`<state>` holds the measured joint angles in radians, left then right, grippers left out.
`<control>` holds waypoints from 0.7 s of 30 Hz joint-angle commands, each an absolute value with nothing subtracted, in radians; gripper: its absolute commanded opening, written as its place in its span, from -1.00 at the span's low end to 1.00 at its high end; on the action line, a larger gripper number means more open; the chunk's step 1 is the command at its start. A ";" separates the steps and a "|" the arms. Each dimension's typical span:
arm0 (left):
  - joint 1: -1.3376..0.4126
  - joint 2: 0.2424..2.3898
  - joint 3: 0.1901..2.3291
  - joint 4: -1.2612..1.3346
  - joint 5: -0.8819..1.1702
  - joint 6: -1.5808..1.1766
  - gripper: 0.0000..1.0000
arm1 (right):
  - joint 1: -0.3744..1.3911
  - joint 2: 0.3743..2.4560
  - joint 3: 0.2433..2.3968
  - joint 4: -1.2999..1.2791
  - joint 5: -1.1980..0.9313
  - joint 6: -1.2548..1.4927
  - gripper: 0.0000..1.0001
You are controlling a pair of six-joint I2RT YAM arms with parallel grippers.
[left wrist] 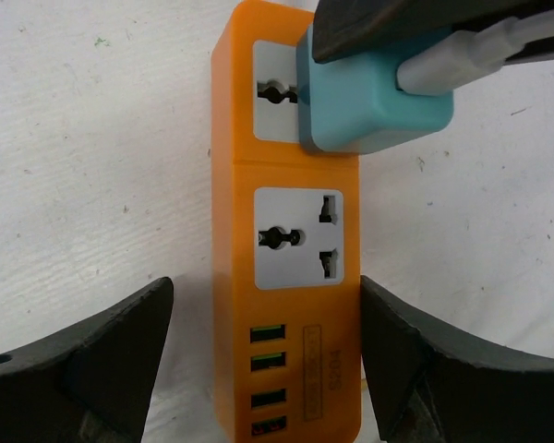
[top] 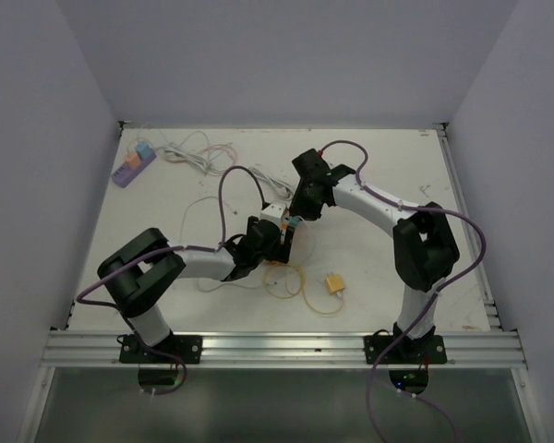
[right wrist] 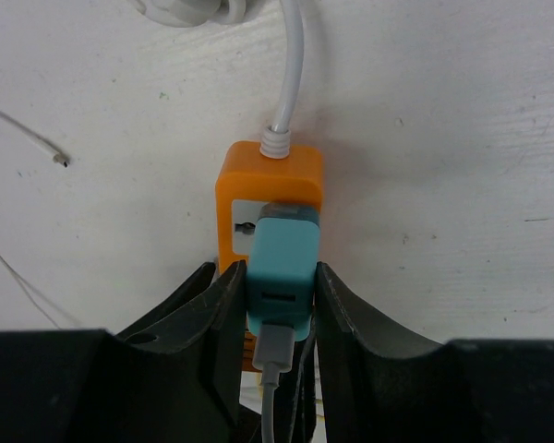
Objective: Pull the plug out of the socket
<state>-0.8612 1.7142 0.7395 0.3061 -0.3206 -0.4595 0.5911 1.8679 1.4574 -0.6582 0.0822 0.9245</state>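
Observation:
An orange power strip (left wrist: 286, 277) with two sockets and several USB ports lies on the white table. A teal plug (left wrist: 374, 101) sits in its far socket, with a grey cable coming out of it. My right gripper (right wrist: 282, 295) is shut on the teal plug (right wrist: 282, 258), a finger pressed on each side. My left gripper (left wrist: 266, 323) straddles the strip's USB end. Its right finger (left wrist: 425, 360) touches the strip's edge and its left finger (left wrist: 120, 351) stands a little off it. In the top view both grippers meet at the plug (top: 293, 221) mid-table.
The strip's white cable (right wrist: 291, 65) runs away toward the back. A purple power strip (top: 134, 164) with coiled white cable (top: 198, 152) lies at the back left. A yellow adapter (top: 333, 284) with thin yellow wire (top: 291, 281) lies near the front.

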 commanded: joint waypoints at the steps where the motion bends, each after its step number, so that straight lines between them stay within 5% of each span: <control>1: -0.867 1.646 0.697 0.439 -0.400 -0.384 0.61 | 0.604 1.885 1.497 -0.693 0.077 0.923 -1.00; 21: -0.887 1.606 0.534 0.721 -0.308 -0.252 0.80 | 0.666 2.071 1.787 -1.005 0.239 0.943 -1.00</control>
